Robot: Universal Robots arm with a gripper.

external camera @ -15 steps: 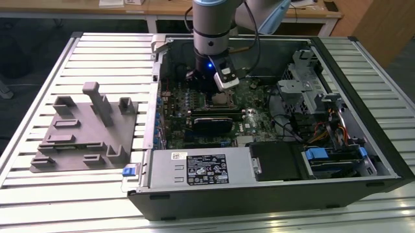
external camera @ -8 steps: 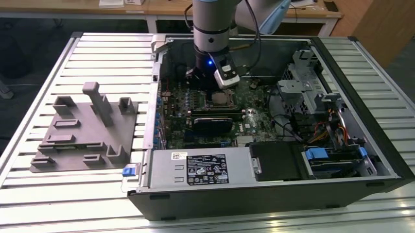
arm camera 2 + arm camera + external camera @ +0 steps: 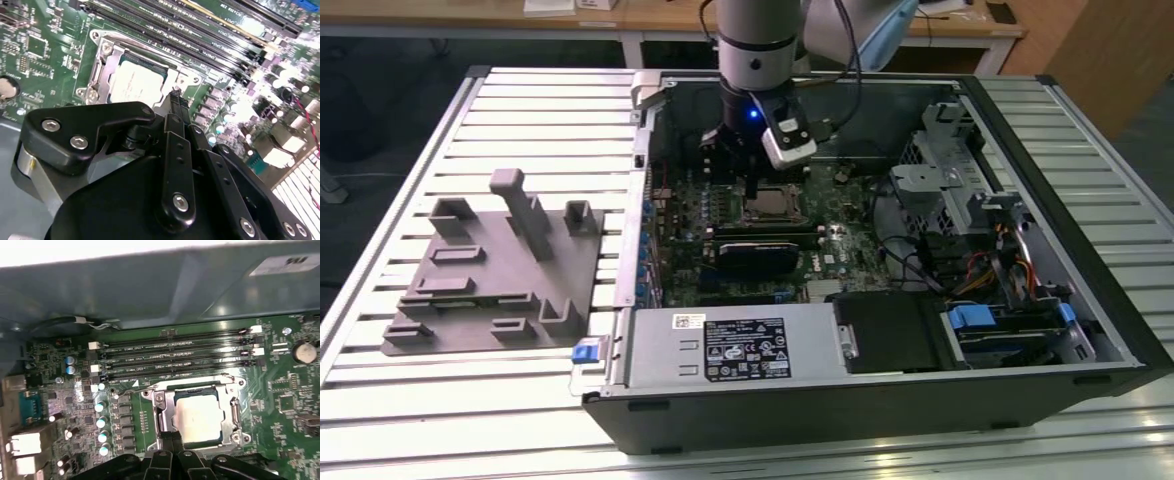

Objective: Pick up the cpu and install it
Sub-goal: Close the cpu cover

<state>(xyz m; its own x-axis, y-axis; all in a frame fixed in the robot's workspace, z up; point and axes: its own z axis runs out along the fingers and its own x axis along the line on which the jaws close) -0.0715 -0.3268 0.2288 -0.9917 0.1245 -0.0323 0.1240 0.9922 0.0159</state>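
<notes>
— Where is the cpu (image 3: pixel 200 417) for you right now?

— It lies flat inside the socket (image 3: pixel 160 412) on the motherboard, pale metal top facing up, with the socket's silvery frame around all of its sides. You can see it there in both wrist views, and in the exterior view it is the small light square (image 3: pixel 781 208) in the middle of the board.

— And your gripper (image 3: pixel 170 436), how does it stand to it?

— Your gripper holds nothing. Its two black fingers are pressed together, with no gap between them in the first wrist view. In the second wrist view the tips (image 3: pixel 175 95) come to one narrow point over the socket's frame, just beside a corner of the cpu (image 3: pixel 136 82) and not over its centre. Whether the tips touch the frame or hang just above it, you cannot tell. In the exterior view your gripper (image 3: pixel 750 180) hangs straight down from the arm, right over the socket.

— What else sits around the socket?

— The memory slots (image 3: pixel 175 355) run in long dark rows just beside the socket, on the side away from your fingers. A round coin battery (image 3: pixel 302 352) lies near the socket. All of it is inside the open computer case (image 3: pixel 1101 300), which lies on its side on the slatted table (image 3: pixel 520 100). The grey fixture (image 3: pixel 494 270) with upright blocks stands on the table well apart from the socket, outside the case, toward the exterior view's left.
</notes>
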